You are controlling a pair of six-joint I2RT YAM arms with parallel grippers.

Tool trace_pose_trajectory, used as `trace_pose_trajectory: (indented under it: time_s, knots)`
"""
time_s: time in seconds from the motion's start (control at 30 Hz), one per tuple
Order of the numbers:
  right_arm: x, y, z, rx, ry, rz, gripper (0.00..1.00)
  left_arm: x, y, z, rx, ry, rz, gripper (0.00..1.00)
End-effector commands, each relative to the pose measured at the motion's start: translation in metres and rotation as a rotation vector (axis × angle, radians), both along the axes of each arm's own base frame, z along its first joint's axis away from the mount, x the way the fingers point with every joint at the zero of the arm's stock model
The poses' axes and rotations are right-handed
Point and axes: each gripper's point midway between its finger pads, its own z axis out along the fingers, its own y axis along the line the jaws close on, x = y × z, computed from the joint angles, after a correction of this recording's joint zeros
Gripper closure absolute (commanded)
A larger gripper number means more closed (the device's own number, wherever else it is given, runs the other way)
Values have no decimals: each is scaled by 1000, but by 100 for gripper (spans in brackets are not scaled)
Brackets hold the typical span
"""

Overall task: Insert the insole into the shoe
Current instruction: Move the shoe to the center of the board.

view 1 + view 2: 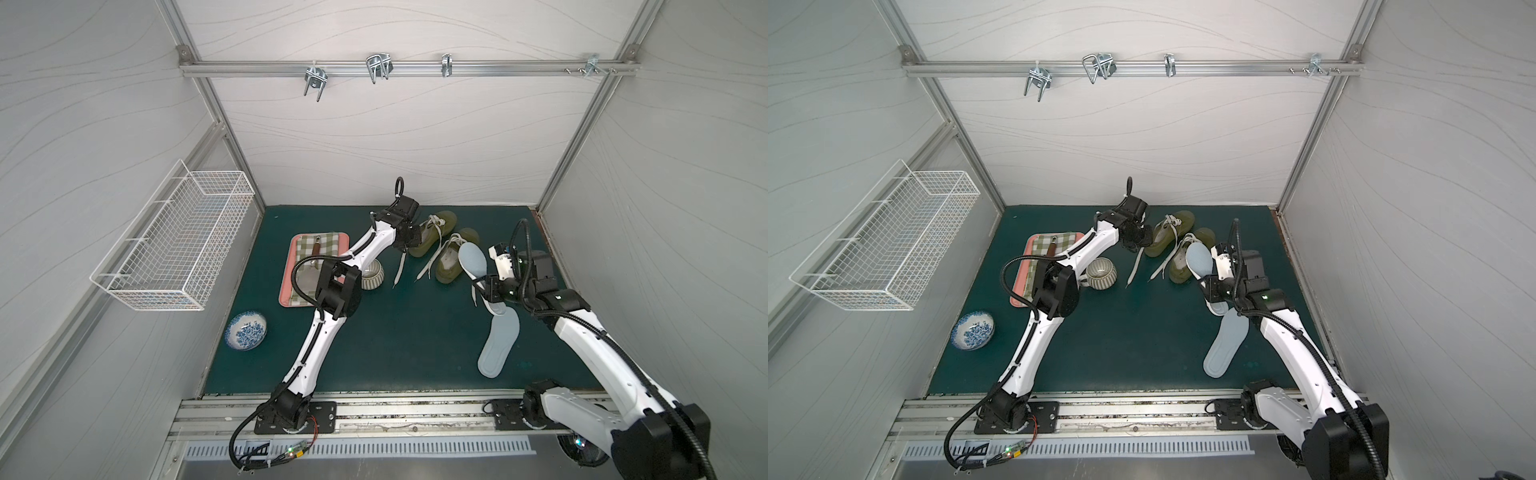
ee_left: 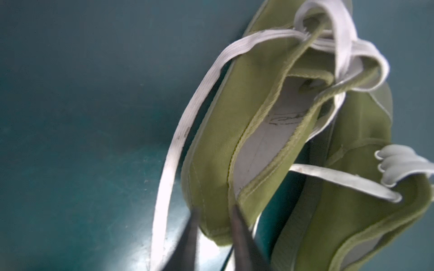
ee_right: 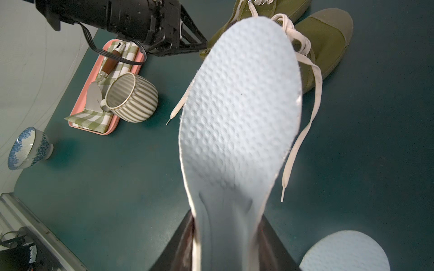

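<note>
Two olive-green shoes sit near the back of the table, one (image 1: 434, 235) farther back and one (image 1: 449, 268) nearer the right arm, with loose white laces. There are two pale blue insoles, one striped mug (image 1: 372, 279), one blue-patterned bowl (image 1: 246, 331) and one pink tray (image 1: 284, 291) carrying a checked cloth and a scraper. The right jaws are clamped on the narrow middle of the held insole (image 3: 239, 112), which is lifted off the table. In both top views its toe end overlaps the nearer shoe – whether it touches, I cannot tell. The spare insole (image 1: 498, 345) lies flat just in front of that arm. The left jaws straddle the heel wall of the farther shoe, with one dark finger (image 2: 242, 234) at the collar rim and the other outside the heel – whether they press on the fabric I cannot tell. The table (image 1: 395, 345) has a dark green mat and is enclosed by pale grey panels. One white wire basket (image 1: 174, 249) hangs on the left wall, and four metal hooks hang on the back rail (image 1: 498, 66).
</note>
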Motion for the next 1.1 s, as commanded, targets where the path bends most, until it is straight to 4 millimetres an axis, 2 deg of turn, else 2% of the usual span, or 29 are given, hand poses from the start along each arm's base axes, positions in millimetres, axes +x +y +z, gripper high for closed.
trace_pose_trajectory:
  time_s: [0.0,0.3,0.4,0.6,0.73,0.9,1.07]
  knots:
    - [0,1,5,11,-2,9,60,-2,-10,28,-43,-41,-16,60]
    - [1,2,7,11,-1,16,60,-3,-5,-2,28,0,-11,59]
    - [1,2,7,12,1,14,60,-3,-1,-8,51,9,-5,65]
    - [1,2,7,15,2,19,60,-6,-2,-6,59,5,-20,90]
    - [1,2,8,15,0,18,61,-8,-6,5,69,-20,-33,100]
    - [-1,1,6,15,3,15,61,-16,-6,7,81,-11,-39,100]
    - [-2,0,4,10,7,15,61,-33,-3,9,72,6,-15,100]
